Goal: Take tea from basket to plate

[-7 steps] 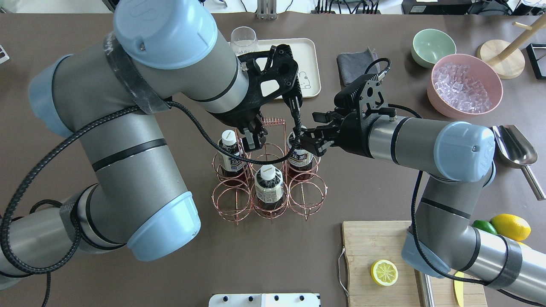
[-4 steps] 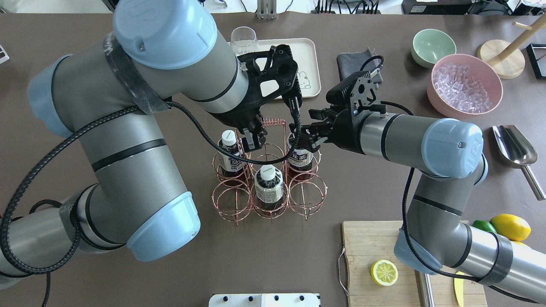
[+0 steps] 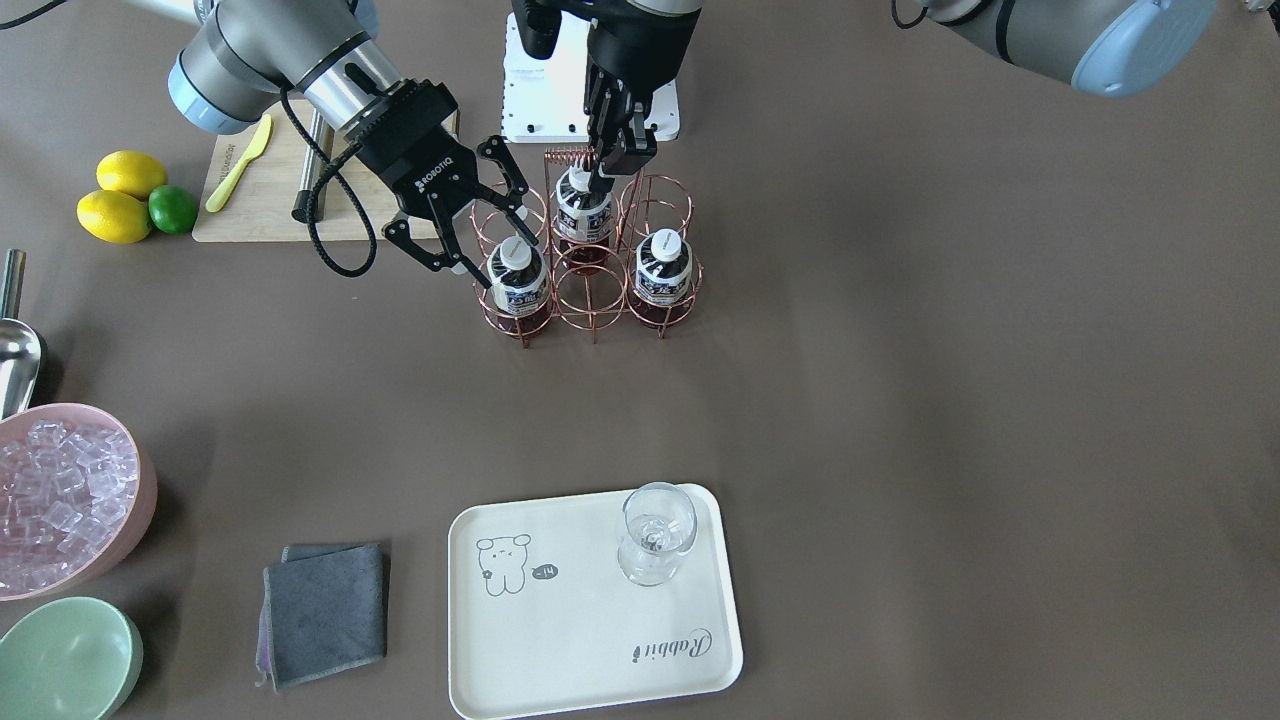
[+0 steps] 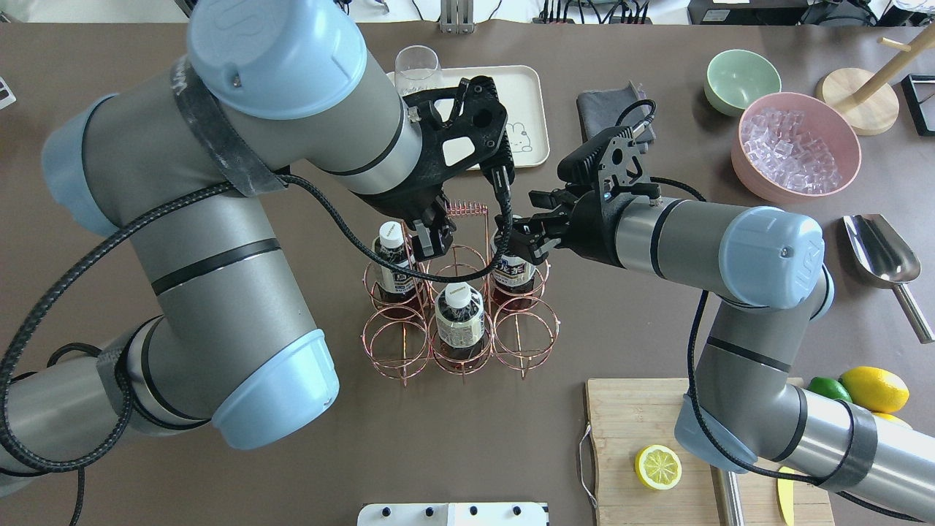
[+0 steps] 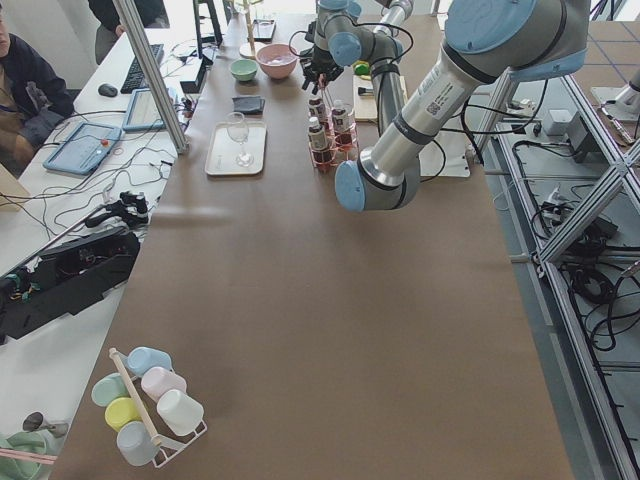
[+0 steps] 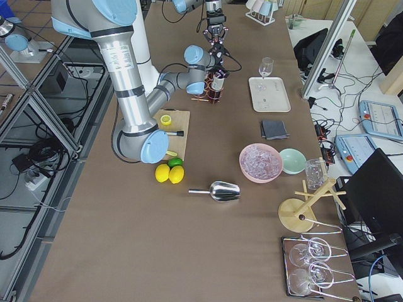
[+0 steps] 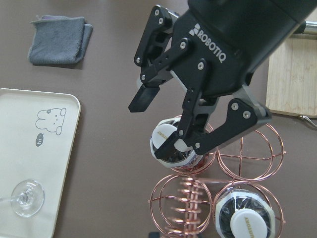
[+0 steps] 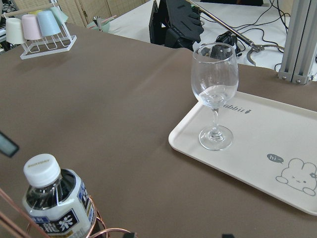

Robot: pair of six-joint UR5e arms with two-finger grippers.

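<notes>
Brown tabletop (image 3: pixel 900 400); right jaws wide around tea (image 3: pixel 519 288), left jaws closed at basket (image 3: pixel 568 155).

So the extras on the table: an empty wine glass (image 3: pixel 655 535) stood upright, with a folded grey cloth (image 3: pixel 325 612) near it and a pale green bowl (image 3: pixel 65 658) further along. Pink bowl (image 4: pixel 851 153) was full of ice cubes (image 4: pixel 789 150), metal scoop (image 4: pixel 880 252) right beside it. Half a lemon (image 4: pixel 658 467) sat cut side up on the wooden cutting board (image 4: pixel 635 416), with two whole lemons (image 4: pixel 874 389) and a lime (image 4: pixel 829 389) just off it.
</notes>
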